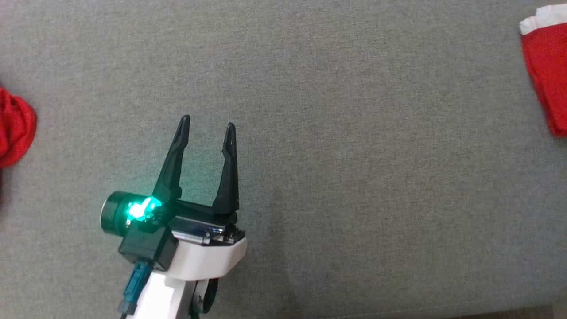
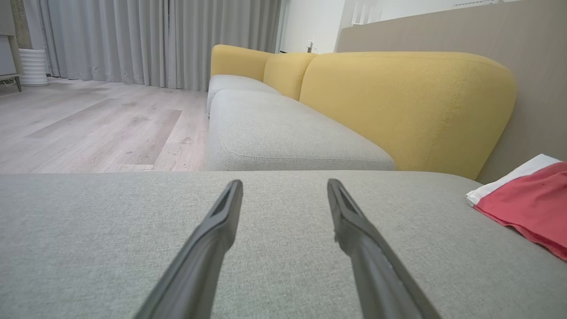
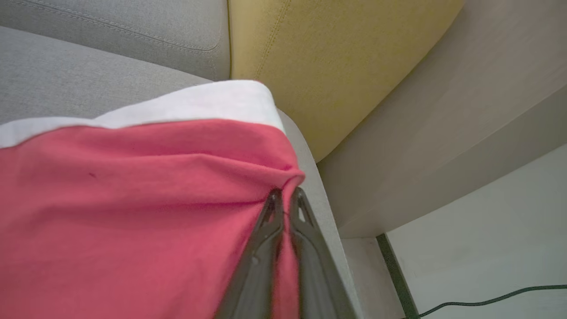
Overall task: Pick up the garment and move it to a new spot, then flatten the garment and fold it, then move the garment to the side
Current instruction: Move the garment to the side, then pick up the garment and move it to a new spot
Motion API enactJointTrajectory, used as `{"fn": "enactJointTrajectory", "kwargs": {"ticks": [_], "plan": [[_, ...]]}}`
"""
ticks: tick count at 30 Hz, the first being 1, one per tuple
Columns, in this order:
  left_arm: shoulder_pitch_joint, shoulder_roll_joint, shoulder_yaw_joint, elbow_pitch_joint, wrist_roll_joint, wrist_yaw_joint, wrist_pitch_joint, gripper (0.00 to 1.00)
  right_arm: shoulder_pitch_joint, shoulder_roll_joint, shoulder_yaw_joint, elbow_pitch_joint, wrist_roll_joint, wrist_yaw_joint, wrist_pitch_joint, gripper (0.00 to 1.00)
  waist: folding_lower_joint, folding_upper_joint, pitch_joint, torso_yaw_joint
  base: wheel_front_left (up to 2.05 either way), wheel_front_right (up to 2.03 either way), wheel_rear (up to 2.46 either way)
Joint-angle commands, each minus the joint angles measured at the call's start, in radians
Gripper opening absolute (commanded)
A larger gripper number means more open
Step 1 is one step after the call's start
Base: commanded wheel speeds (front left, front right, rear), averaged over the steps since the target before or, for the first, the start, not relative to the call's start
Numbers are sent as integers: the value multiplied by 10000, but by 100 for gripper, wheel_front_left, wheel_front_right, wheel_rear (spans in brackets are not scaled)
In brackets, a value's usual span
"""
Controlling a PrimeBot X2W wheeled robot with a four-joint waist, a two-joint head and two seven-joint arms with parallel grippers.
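At cushion (image 3: 316,197) edge — right gripper (image 3: 286,191) apparently tight on garment (image 3: 133,199); left gripper (image 1: 207,121) wide.

light: soft, even | shadows: faint | glare: green lamp (image 1: 141,208) | focus: sharp

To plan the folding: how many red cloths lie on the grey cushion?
2. One cloth at the head view's left edge; one garment with a white band at its upper right, pinched by the right end effector. Both are cut off; more may be hidden.
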Motion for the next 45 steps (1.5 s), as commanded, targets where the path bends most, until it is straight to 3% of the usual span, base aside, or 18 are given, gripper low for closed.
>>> {"fn": "enactJointTrajectory", "kwargs": {"ticks": [1, 3, 4, 11, 22, 31, 35, 39, 45], "plan": [[-137, -16, 252, -284, 131, -14, -49, 100, -68, -500, -90, -299, -99, 65, -60, 0, 0, 0, 12, 10, 0, 0, 0], [-179, -16, 231, -284, 155, -18, -49, 100, -85, -445, -213, -308, -237, 65, -44, 0, 0, 0, 3, 35, 0, 0, 0], [-207, -16, 191, -271, 141, -13, -49, 100, -72, -394, -283, -331, -537, 65, -150, 100, 0, 0, -79, 77, 0, 0, 0], [83, -16, 227, -47, -5, 20, -49, 100, 143, 643, -130, -399, -1000, 65, -613, 100, 0, 0, -1005, 153, 0, 0, 0], [1557, -16, 990, 808, -1088, 326, -49, 100, 1819, 2912, 1180, -1265, 187, 65, -1429, 100, 0, 0, -3452, 194, 0, 0, 0], [2585, -16, 1411, 1184, -1019, 426, -49, 100, 4226, 5013, 2405, -1490, 991, 65, -2441, 100, 0, 0, -5230, 522, 0, 0, 0], [2937, -16, 1617, 1386, -982, 411, -49, 100, 4868, 5403, 3012, -1748, 921, 65, -3014, 100, 0, 0, -5656, 648, 0, 0, 0], [3179, -16, 1775, 1499, -925, 390, -49, 100, 5340, 5584, 2888, -2446, 797, 65, -3133, 100, 0, 0, -5882, 805, 0, 0, 0], [3637, -16, 1962, 1655, -1023, 417, -49, 100, 6692, 5793, 2745, -4262, 285, 65, -3143, 100, 0, 0, -6179, 1078, 0, 0, 0]]}}
